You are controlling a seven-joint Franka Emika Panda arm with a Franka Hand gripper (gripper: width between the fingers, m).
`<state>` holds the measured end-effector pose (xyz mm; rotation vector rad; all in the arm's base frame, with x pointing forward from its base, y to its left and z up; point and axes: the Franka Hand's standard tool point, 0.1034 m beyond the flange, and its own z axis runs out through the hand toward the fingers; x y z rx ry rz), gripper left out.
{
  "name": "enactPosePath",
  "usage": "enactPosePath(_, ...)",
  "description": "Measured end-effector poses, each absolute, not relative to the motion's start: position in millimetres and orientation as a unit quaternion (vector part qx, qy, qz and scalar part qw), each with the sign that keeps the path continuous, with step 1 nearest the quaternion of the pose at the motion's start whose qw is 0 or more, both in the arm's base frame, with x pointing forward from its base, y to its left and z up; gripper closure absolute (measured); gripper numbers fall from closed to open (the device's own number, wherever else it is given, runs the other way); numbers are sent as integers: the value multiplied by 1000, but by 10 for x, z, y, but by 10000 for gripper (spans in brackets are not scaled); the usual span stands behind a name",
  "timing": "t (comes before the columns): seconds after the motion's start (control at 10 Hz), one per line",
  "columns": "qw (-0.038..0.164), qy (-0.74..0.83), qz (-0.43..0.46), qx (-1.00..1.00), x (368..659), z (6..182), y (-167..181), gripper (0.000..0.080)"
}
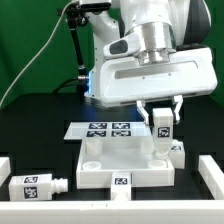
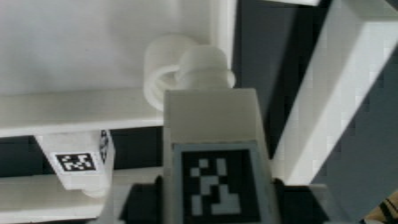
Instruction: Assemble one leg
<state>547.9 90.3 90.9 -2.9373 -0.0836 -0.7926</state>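
Starting with what is hidden, we cannot tell whether the lower end of the leg point(image 1: 162, 127) sits inside the corner socket point(image 2: 178, 68) or only meets its rim. The wrist view looks down the length of the post, and the post's own body covers the joint. The fingertips are cut off in that view too.

In the exterior view we see the gripper point(image 1: 162, 116) closed narrowly on the leg, one finger on each side, holding it upright with its tag toward the camera. The leg stands at the near corner of the large flat white piece point(image 1: 110, 165), on the exterior view's right.

Behind that piece lies the marker board point(image 1: 108, 128); we cannot see where it ends near the fingers. A second leg point(image 1: 36, 185) lies on its side at the exterior view's left, well apart. White bars point(image 1: 211, 178) border the table, cut off by the edges.
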Motion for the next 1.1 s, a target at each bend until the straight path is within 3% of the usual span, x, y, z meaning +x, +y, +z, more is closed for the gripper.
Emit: enactPosePath(1.1, 49, -21, -272, -961, 5598, 887, 876, 517)
